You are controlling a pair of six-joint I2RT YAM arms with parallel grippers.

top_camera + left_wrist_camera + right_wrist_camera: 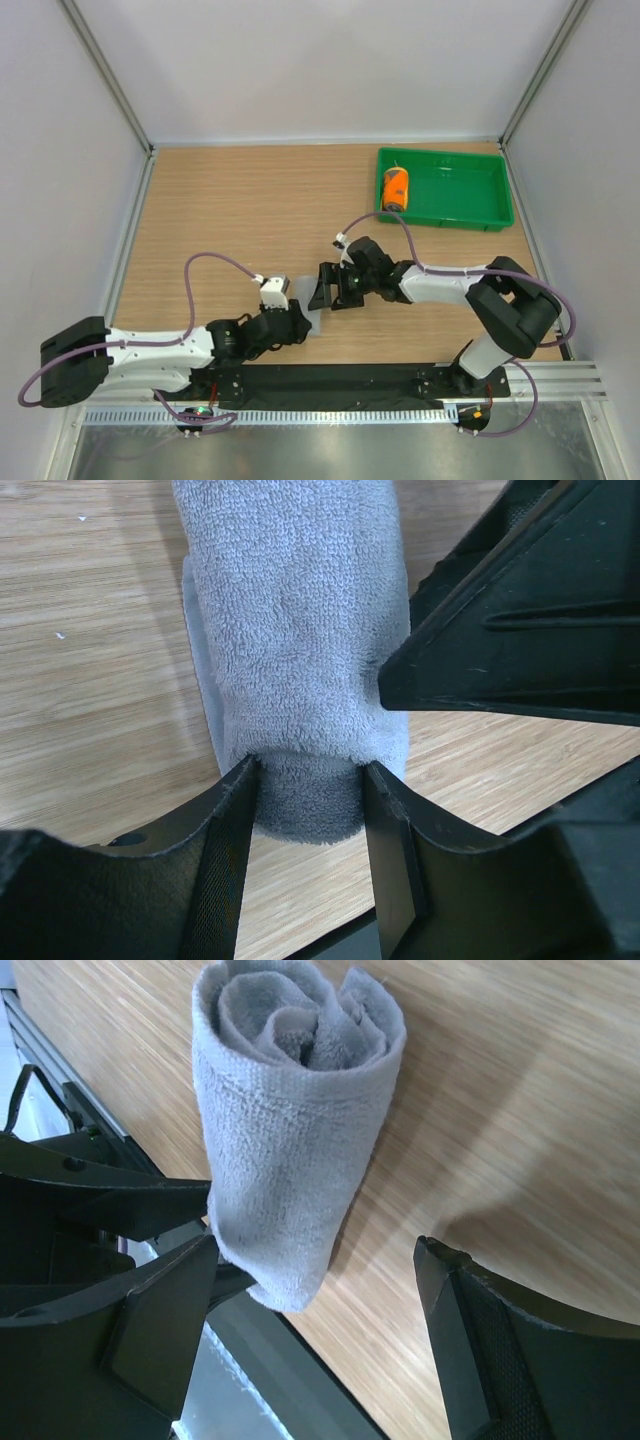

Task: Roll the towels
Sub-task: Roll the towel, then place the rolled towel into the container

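Observation:
The light grey towel (300, 610) lies rolled into a tight cylinder on the wooden table. My left gripper (308, 780) is shut on its near end, one finger pressing each side. In the top view the roll (314, 324) shows as a pale patch between the two grippers. My right gripper (318, 1260) stands open over the roll's (290, 1130) other end, which shows its spiral. One finger (160, 1330) is right beside the cloth, the other finger (470, 1340) well apart. The orange towel (396, 187) lies rolled in the green tray.
The green tray (470, 200) stands at the back right, against the right wall. Both arms meet near the table's front edge, above the black base rail (330, 380). White walls close in the left, back and right sides.

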